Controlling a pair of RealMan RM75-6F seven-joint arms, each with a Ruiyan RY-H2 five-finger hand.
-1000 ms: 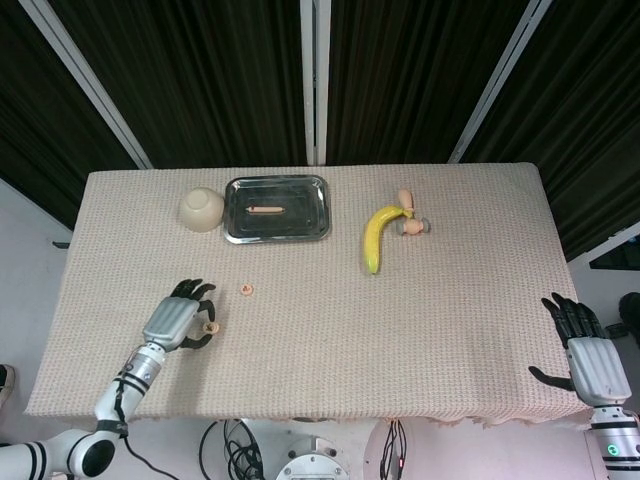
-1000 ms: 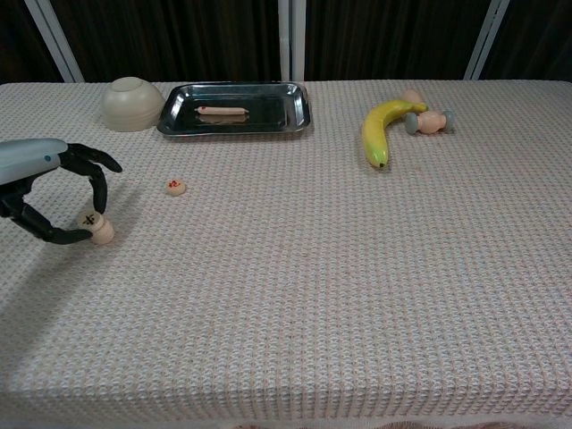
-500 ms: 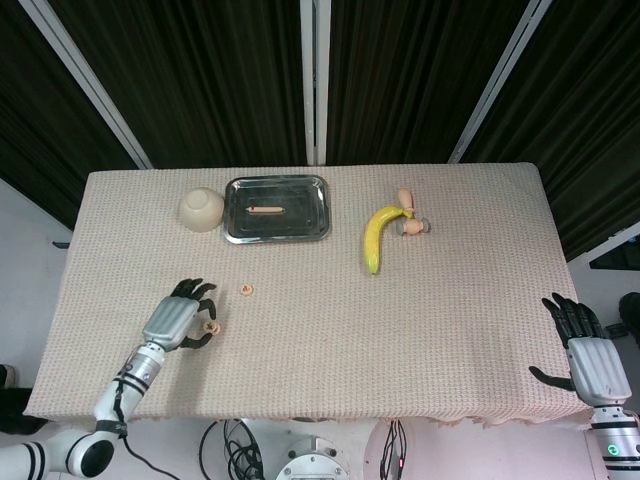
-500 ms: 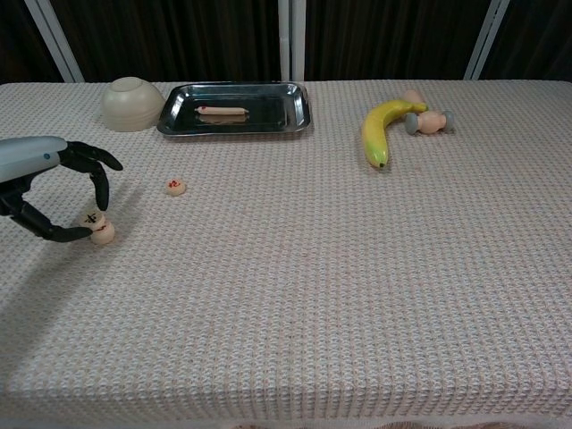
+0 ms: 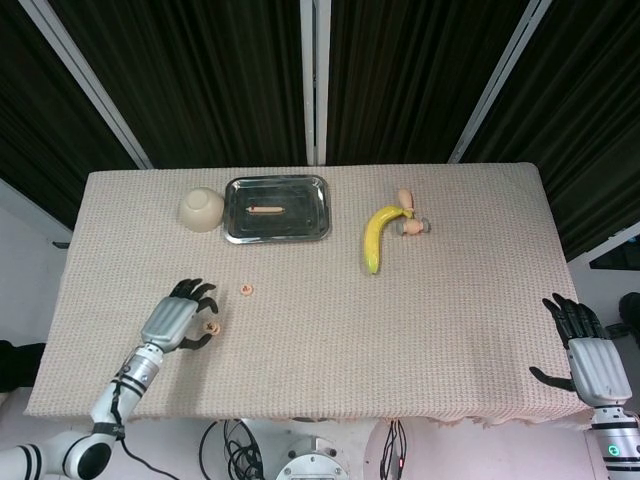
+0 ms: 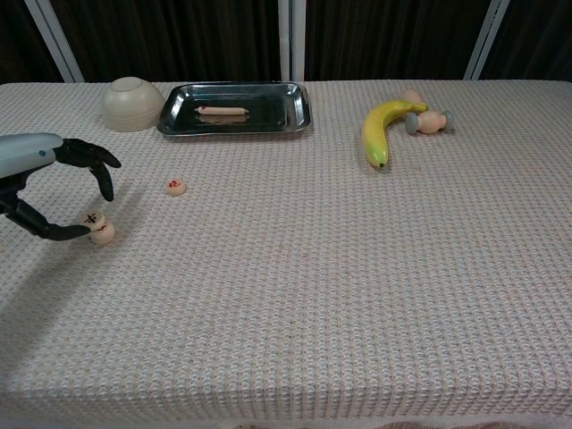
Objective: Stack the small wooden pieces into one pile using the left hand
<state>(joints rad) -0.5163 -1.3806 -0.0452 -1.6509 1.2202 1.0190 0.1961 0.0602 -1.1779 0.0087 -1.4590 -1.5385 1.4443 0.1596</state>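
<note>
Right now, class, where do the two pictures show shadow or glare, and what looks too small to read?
Chest view: the left hand throws a soft shadow on the tablecloth; the metal tray shows pale reflections. Head view: even light, the wooden pieces too small for their markings to read.

1. The left hand is built with a silver-grey back and black fingers.
2. Its forearm is ringed in black and white, with a black cable alongside.
3. The right hand is coloured alike.
</note>
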